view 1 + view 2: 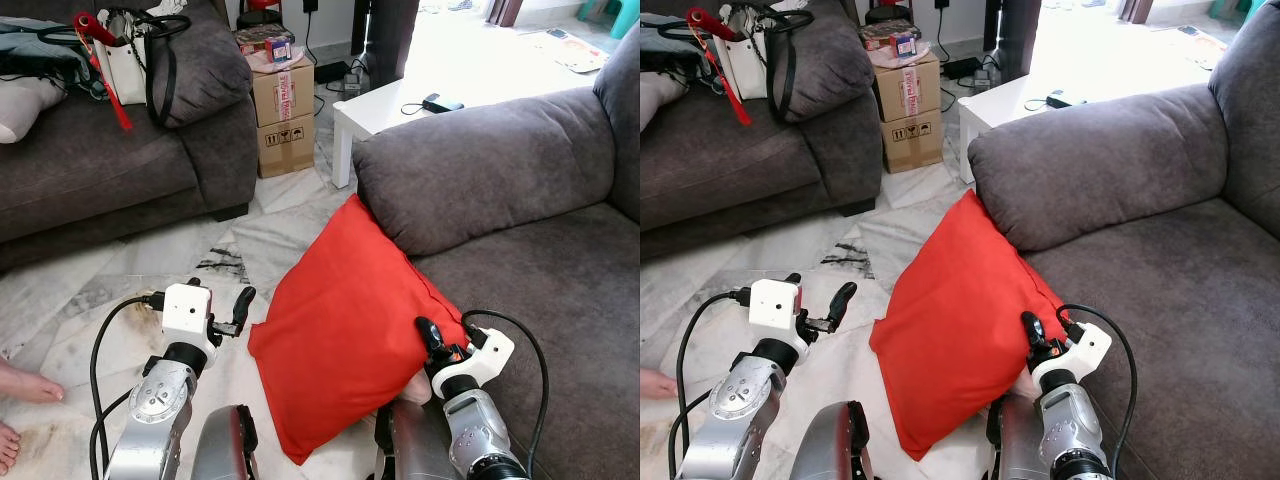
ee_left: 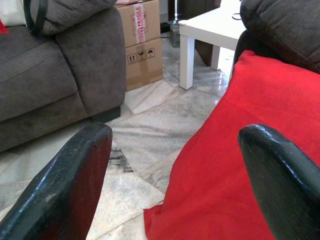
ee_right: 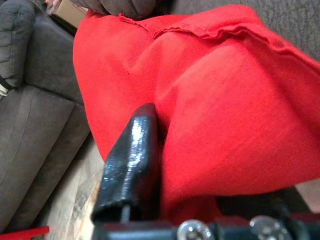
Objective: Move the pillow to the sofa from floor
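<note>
A red pillow (image 1: 345, 320) stands tilted on the marble floor, its top corner leaning against the arm of the grey sofa (image 1: 500, 170). My right gripper (image 1: 432, 342) is at the pillow's lower right edge, shut on the pillow. In the right wrist view one black finger (image 3: 131, 160) presses into folded red fabric and the other finger is hidden behind it. My left gripper (image 1: 221, 292) hovers open just left of the pillow's left edge, not touching it. In the left wrist view the pillow (image 2: 240, 150) lies ahead of the two spread fingers.
A second grey sofa (image 1: 100, 170) with a white bag (image 1: 130, 60) stands at the far left. Stacked cardboard boxes (image 1: 283, 120) and a white low table (image 1: 395, 110) stand behind the pillow. A person's bare feet (image 1: 25, 385) rest on the floor at the left edge.
</note>
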